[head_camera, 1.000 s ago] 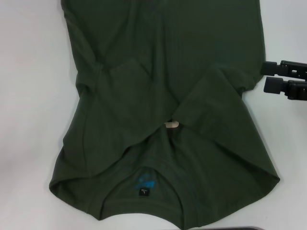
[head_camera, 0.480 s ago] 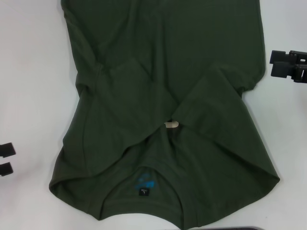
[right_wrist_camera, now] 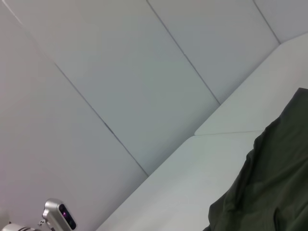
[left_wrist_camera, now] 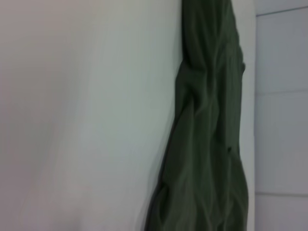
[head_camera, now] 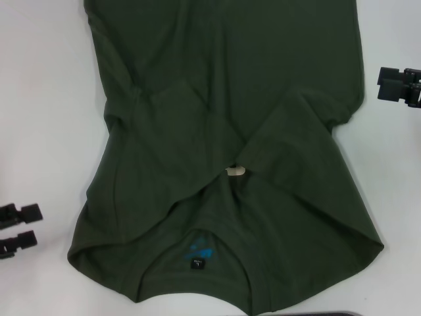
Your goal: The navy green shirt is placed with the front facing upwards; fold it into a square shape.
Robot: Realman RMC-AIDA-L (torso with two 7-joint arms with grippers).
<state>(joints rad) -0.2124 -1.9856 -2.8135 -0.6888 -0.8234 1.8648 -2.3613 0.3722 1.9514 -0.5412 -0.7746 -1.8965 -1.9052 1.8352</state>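
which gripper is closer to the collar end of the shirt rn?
The left gripper: it is moving, open, just above the table beside the navy green shirt, near the collar end with the neck tag. The right gripper, also open, is up by the shirt's body.

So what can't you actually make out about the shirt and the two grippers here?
- Navy green shirt: hem cut off by the head view's top edge.
- Chest letters: folded sleeves cover all but a cream scrap.
- Neck tag: print too small to read.
- Left gripper, right gripper: mostly cut off by the side edges.
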